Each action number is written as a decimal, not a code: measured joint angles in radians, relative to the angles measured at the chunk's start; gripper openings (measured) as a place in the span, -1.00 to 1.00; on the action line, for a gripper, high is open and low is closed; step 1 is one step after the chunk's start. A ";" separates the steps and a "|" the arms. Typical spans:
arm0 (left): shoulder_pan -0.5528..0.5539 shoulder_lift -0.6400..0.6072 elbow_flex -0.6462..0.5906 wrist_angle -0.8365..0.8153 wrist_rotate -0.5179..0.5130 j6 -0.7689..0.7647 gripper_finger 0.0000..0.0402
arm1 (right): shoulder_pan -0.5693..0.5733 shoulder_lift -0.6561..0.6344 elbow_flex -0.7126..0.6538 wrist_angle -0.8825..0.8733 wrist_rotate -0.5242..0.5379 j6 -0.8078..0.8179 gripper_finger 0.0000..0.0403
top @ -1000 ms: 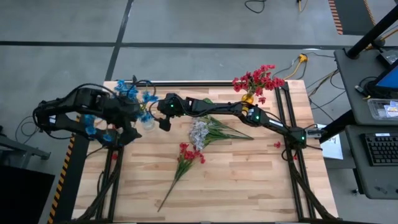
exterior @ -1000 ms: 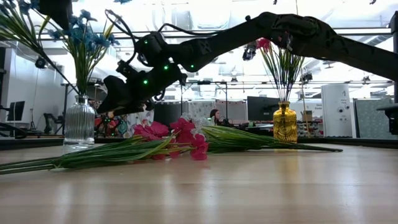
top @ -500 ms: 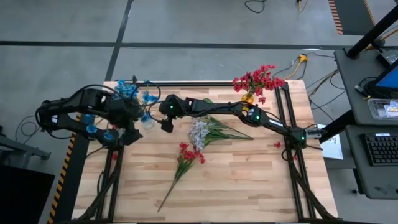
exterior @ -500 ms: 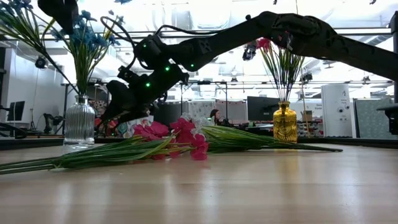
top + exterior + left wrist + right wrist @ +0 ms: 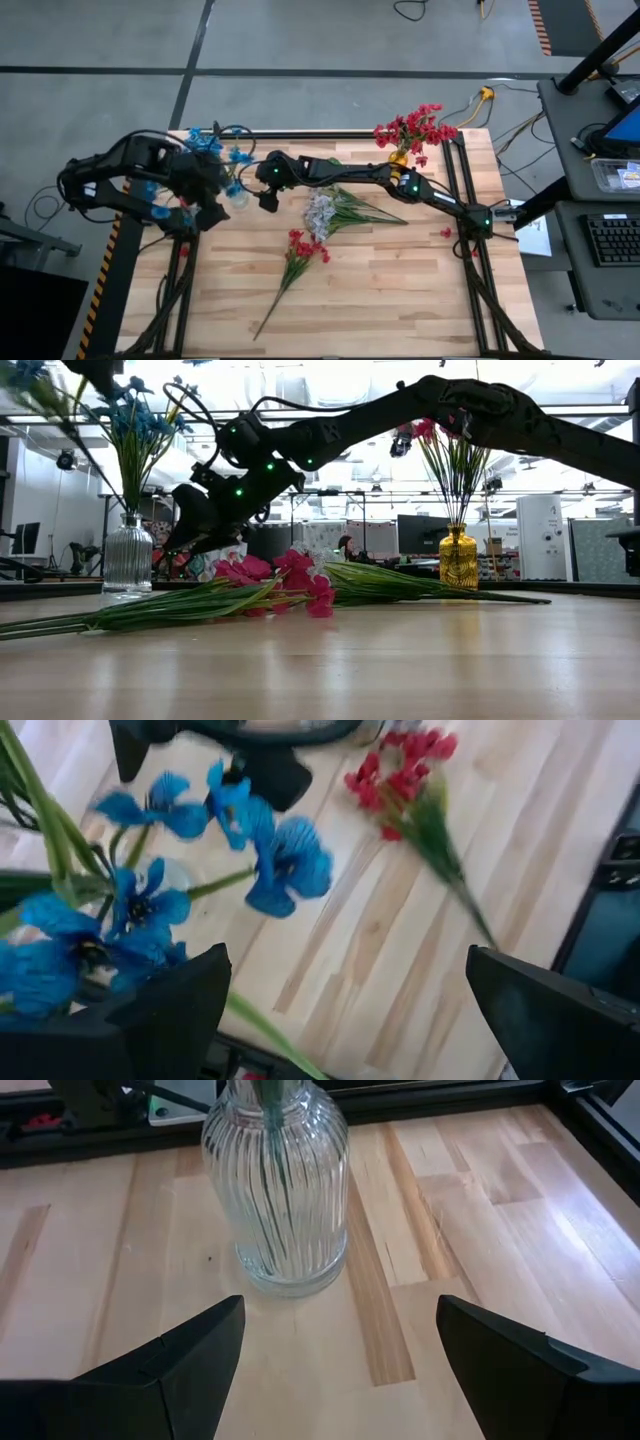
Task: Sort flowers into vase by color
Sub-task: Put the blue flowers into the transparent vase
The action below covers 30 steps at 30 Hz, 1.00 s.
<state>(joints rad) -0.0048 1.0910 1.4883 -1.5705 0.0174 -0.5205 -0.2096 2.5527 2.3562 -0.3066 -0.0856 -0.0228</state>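
Blue flowers (image 5: 213,150) stood in the clear ribbed glass vase (image 5: 276,1185) at about ten o'clock on the wooden desk (image 5: 400,280), with our left gripper (image 5: 205,205) just beside them, its fingers spread wide apart and holding nothing. Our right gripper (image 5: 266,199) hovered next along, facing the glass vase with its fingers also apart and empty. Toward the centre lay the white spray (image 5: 320,213), and at about six o'clock from it the red spray (image 5: 300,250). At about one o'clock the yellow vase (image 5: 458,560) held more red flowers (image 5: 415,125). We judged the step to be backing away from the blue bunch. To do it well, we needed to lift clear without snagging the blossoms or tipping the glass vase.
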 joint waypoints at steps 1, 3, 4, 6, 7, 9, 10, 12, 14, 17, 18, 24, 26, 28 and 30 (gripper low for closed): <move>0.000 0.004 0.019 0.000 0.000 0.000 0.95 | 0.000 0.000 0.000 -0.003 0.000 0.003 0.59; 0.000 0.013 0.054 -0.001 -0.001 0.005 0.95 | 0.000 -0.005 0.000 -0.015 0.000 0.005 0.60; 0.000 0.018 0.070 0.000 -0.002 0.010 0.95 | 0.000 -0.007 0.000 -0.017 0.000 0.005 0.60; 0.000 0.022 0.093 0.001 -0.007 0.012 0.95 | 0.000 -0.014 0.000 -0.032 0.000 0.008 0.60; 0.000 0.021 0.102 0.000 -0.008 0.010 0.95 | 0.001 -0.017 0.000 -0.035 0.000 0.008 0.59; 0.000 0.018 0.112 -0.001 -0.008 0.005 0.95 | 0.002 -0.024 0.000 -0.049 0.000 0.008 0.58; 0.000 0.015 0.112 -0.001 -0.008 0.003 0.95 | 0.003 -0.026 0.000 -0.050 0.000 0.008 0.58; 0.000 0.013 0.110 0.000 -0.009 -0.004 0.95 | 0.007 -0.027 0.000 -0.055 0.000 0.007 0.57; 0.000 0.010 0.107 -0.001 -0.021 -0.011 0.95 | 0.011 -0.028 0.000 -0.065 0.000 0.005 0.57; 0.000 0.009 0.105 0.002 -0.054 -0.013 0.95 | 0.017 -0.028 0.000 -0.082 0.000 0.000 0.57; 0.000 0.009 0.104 0.003 -0.054 -0.015 0.95 | 0.018 -0.028 0.000 -0.087 0.000 0.000 0.57; 0.000 0.006 0.104 -0.001 0.001 -0.014 0.95 | 0.018 -0.029 0.000 -0.104 0.000 -0.006 0.59; 0.000 0.001 0.103 0.000 0.020 -0.013 0.95 | 0.018 -0.029 0.000 -0.111 0.000 -0.016 0.58; 0.000 -0.007 0.103 0.000 0.026 -0.011 0.95 | 0.018 -0.029 0.000 -0.115 0.000 -0.022 0.57; 0.000 -0.014 0.103 -0.001 0.037 -0.002 0.95 | 0.018 -0.034 0.000 -0.131 0.005 -0.026 0.55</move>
<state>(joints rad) -0.0048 1.0768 1.5917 -1.5711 0.0540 -0.5226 -0.1921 2.5192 2.3558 -0.4374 -0.0805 -0.0490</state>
